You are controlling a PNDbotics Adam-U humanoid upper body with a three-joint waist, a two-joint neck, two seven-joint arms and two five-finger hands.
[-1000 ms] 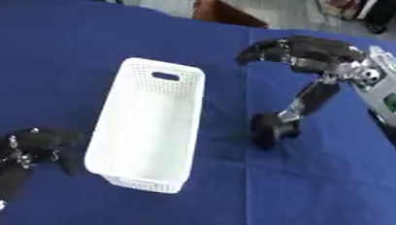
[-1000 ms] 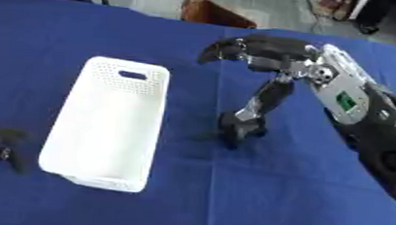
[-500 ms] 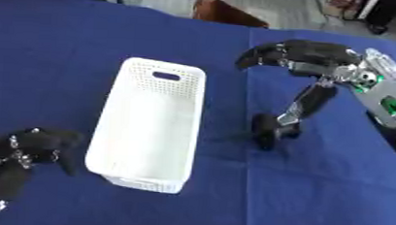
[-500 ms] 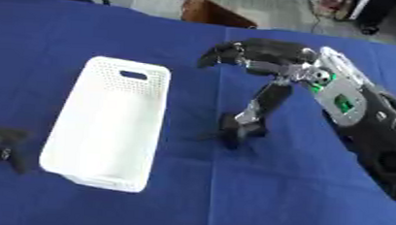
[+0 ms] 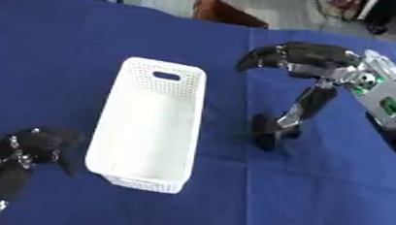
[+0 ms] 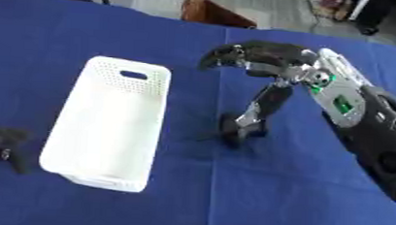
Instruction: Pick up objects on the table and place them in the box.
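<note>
The right robot hand (image 5: 302,61) has stayed beside the white perforated plastic box (image 5: 150,121); its thumb tip stays near the table.

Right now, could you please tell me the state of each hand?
Left hand: open, holding nothing, near the lower left corner.
Right hand: open above the table, fingers spread, thumb pointing down, holding nothing.

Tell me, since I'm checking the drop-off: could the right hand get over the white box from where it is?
Probably yes: the right hand hangs just right of the white box, with a black object on the blue cloth by its thumb.
</note>
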